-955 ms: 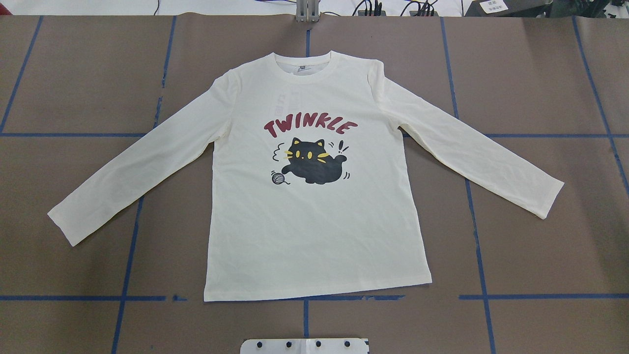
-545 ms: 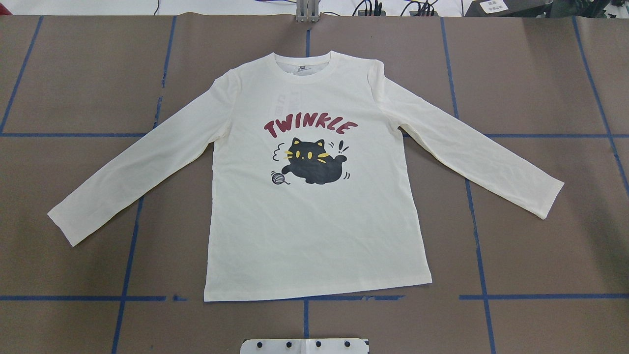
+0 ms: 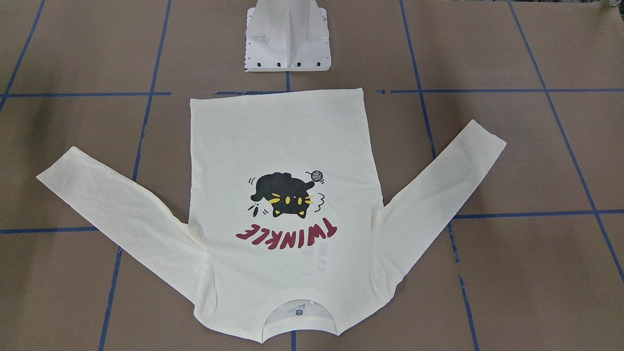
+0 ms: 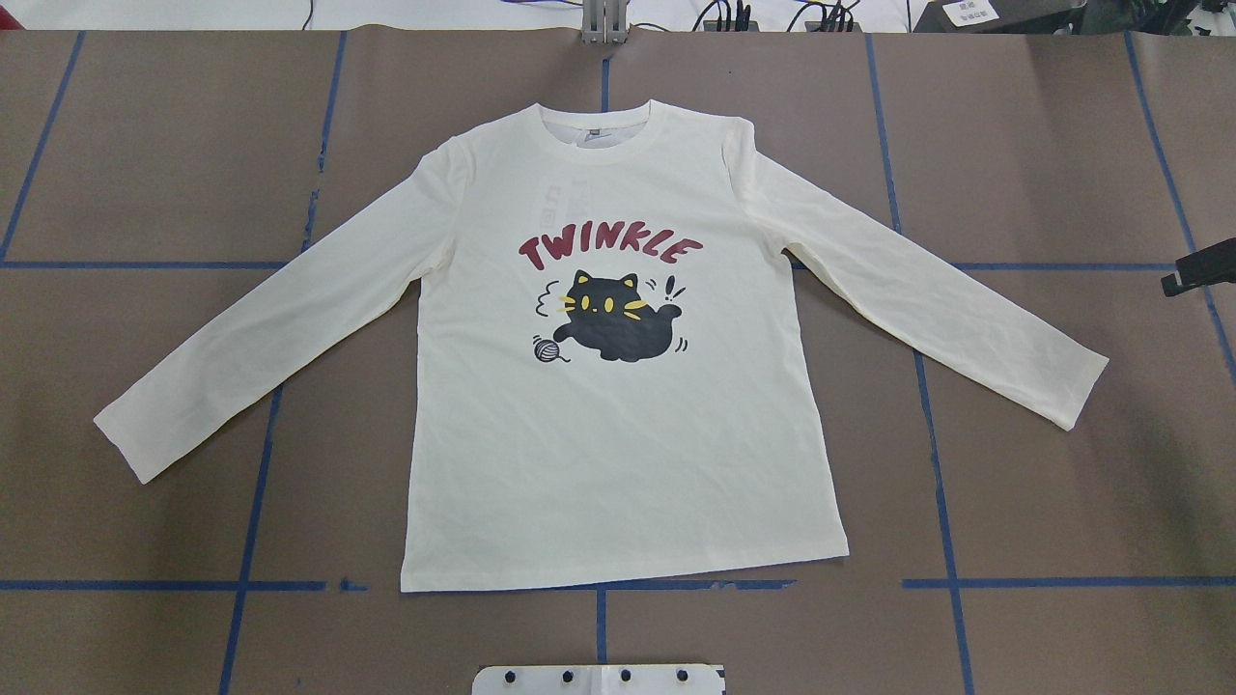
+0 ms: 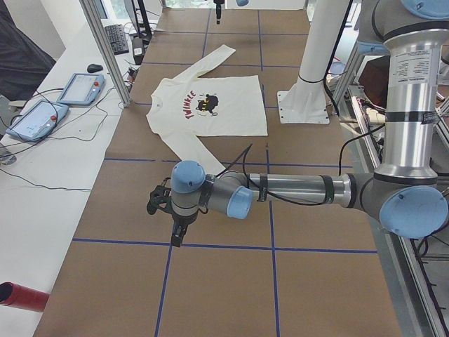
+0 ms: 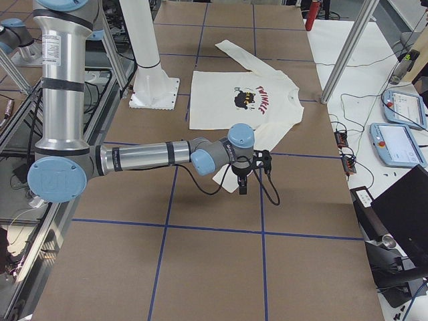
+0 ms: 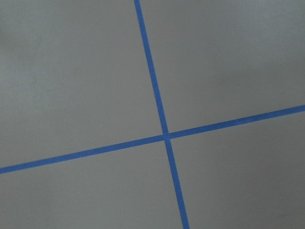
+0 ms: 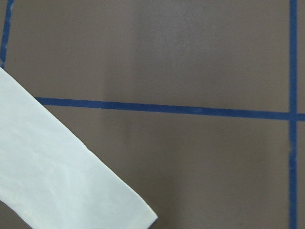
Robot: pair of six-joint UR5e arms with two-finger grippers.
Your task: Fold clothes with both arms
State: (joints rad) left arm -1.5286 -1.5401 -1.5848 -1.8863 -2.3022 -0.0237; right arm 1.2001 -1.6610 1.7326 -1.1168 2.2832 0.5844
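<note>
The cream long-sleeved T-shirt (image 4: 618,434) lies flat, print up, both sleeves spread; it also shows in the front view (image 3: 282,141). In the exterior left view my left gripper (image 5: 176,237) hangs over bare table, beyond the left sleeve's cuff (image 4: 126,439); I cannot tell if it is open or shut. In the exterior right view my right gripper (image 6: 242,187) hangs by the right sleeve's cuff (image 4: 1077,386). A black part of the right arm (image 4: 1197,268) shows at the overhead view's right edge. The right wrist view shows that cuff (image 8: 57,176), no fingers.
The white pedestal base (image 3: 287,44) stands just behind the shirt's hem. The brown table cover carries a blue tape grid (image 7: 164,136). Teach pendants (image 5: 77,88) lie on the white side bench. Metal frame posts (image 6: 351,50) stand at the table's far edge.
A black part of the right arm has come into the overhead view at its right edge. The shirt has not moved.
</note>
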